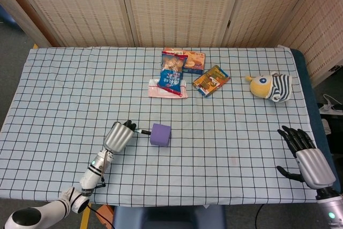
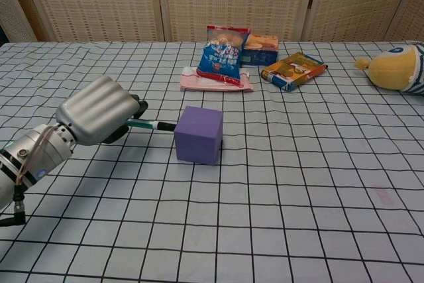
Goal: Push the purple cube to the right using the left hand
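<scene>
The purple cube [image 1: 160, 134] [image 2: 198, 134] sits on the checked tablecloth [image 1: 214, 132], a little left of the table's middle. My left hand [image 1: 119, 136] [image 2: 99, 110] is just left of it, its fingers curled in. A green-and-black marker it holds sticks out to the right, its dark tip touching the cube's left face. My right hand [image 1: 305, 156] rests near the front right corner with its fingers spread, holding nothing; the chest view does not show it.
At the back middle lie a blue snack bag [image 1: 172, 73] [image 2: 223, 54], a pink packet [image 1: 167, 90], an orange box [image 1: 193, 61] and a colourful box [image 1: 211, 80]. A yellow plush toy [image 1: 270, 86] [image 2: 397, 67] lies at the back right.
</scene>
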Tool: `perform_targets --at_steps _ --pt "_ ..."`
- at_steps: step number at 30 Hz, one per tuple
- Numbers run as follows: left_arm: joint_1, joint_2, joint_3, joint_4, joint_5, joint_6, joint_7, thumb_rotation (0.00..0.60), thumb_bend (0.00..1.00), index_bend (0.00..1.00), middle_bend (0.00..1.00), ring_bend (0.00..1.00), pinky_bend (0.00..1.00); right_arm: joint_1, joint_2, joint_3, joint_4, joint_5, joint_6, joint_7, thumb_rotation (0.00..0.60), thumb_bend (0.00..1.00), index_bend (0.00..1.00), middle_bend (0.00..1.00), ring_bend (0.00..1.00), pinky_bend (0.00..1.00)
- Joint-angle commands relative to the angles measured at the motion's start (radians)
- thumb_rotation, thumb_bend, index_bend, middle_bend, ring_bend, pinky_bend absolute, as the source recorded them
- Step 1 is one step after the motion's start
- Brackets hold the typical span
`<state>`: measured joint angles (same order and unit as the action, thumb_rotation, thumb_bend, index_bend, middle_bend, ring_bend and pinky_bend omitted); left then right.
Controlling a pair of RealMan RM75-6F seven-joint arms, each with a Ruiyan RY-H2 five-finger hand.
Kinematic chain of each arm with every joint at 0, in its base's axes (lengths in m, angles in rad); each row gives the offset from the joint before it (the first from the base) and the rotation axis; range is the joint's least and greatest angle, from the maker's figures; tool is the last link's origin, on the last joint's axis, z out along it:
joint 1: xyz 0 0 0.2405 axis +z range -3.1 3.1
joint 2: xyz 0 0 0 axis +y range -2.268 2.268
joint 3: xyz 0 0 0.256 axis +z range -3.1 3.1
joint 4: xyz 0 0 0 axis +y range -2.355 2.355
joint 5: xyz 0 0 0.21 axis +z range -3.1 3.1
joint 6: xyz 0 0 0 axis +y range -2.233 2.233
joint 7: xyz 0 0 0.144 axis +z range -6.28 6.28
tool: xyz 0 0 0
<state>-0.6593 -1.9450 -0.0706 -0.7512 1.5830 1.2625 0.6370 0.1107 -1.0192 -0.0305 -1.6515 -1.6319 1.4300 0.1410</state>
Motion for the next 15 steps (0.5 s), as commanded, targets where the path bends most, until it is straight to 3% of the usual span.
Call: perform_targets --at_steps 1,15 --pt "-0.011 -0.006 -0.005 -0.016 0.000 -0.009 0.022 0.600 0.66 0.81 0.82 1.00 1.00 -0.001 0.006 0.000 0.000 -0.001 0.003 0.011 0.600 0.10 0.00 0.00 0.00 0.00" --pt "-0.048 -0.020 -0.012 -0.106 0.004 -0.036 0.146 0.600 0.66 0.81 0.82 1.00 1.00 -0.012 0.028 -0.004 0.002 -0.024 0.035 0.060 0.600 0.10 0.00 0.00 0.00 0.00"
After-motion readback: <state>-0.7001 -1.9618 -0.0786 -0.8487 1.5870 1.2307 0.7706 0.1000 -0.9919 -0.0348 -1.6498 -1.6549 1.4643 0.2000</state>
